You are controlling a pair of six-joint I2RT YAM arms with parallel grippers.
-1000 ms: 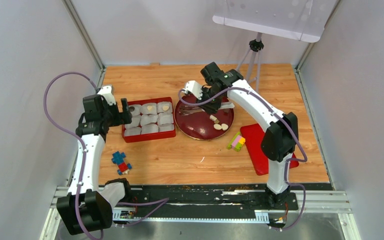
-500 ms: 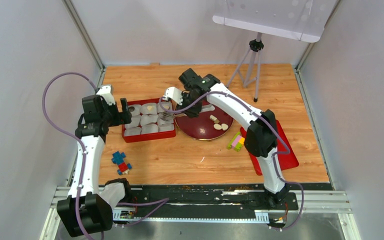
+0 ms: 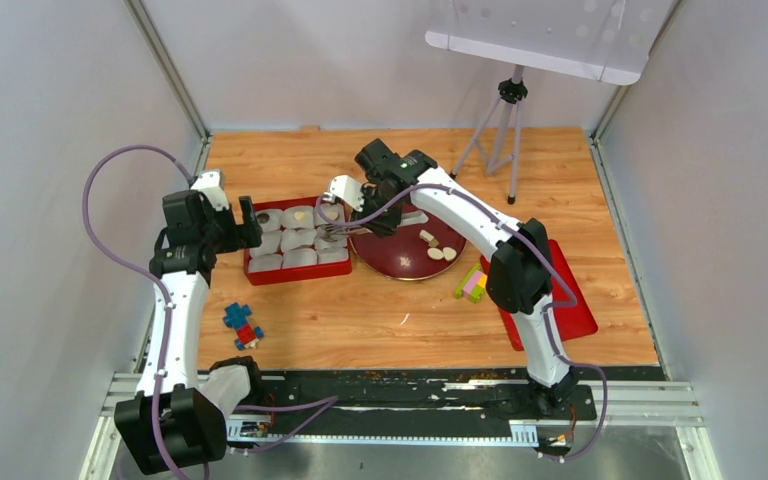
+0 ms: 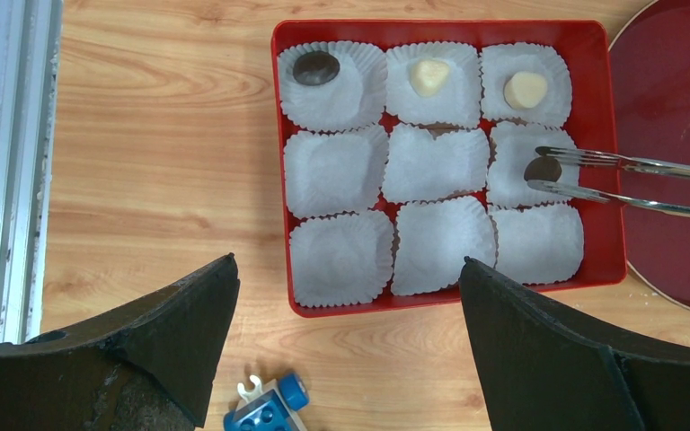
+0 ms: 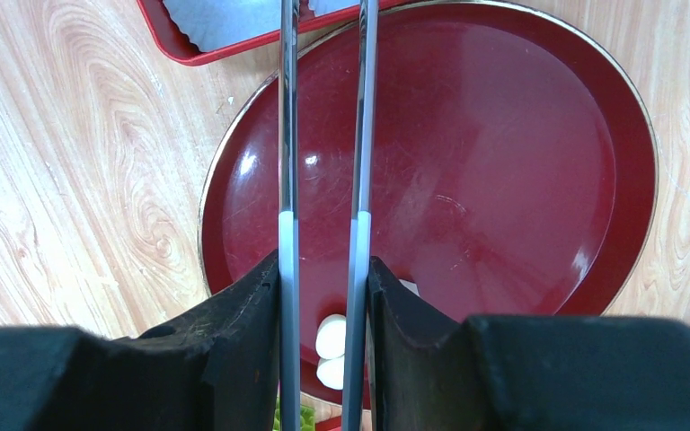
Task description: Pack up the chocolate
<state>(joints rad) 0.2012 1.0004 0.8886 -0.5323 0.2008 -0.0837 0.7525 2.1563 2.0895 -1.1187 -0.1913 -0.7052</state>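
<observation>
A red tray (image 4: 615, 153) holds nine white paper cups. One dark chocolate (image 4: 315, 67) and two cream chocolates (image 4: 429, 76) (image 4: 525, 89) lie in its far row. My right gripper (image 5: 323, 265) (image 3: 378, 192) is shut on metal tongs (image 4: 611, 162) (image 5: 287, 135). The tongs' tips pinch a dark chocolate (image 4: 543, 169) just above the right cup of the middle row. More cream chocolates (image 3: 440, 250) (image 5: 331, 339) lie on the dark red plate (image 3: 400, 262). My left gripper (image 4: 348, 260) (image 3: 248, 216) hangs open beside the tray's left edge, holding nothing.
A blue and red toy block (image 3: 243, 325) (image 4: 265, 409) lies near the left arm. A green, pink and yellow block (image 3: 473, 283) sits between the plate and a red lid (image 3: 570, 305). A tripod (image 3: 505, 125) stands at the back.
My right arm has moved a little left, still over the plate, taking the tongs and the dark chocolate with it. The left arm has barely moved.
</observation>
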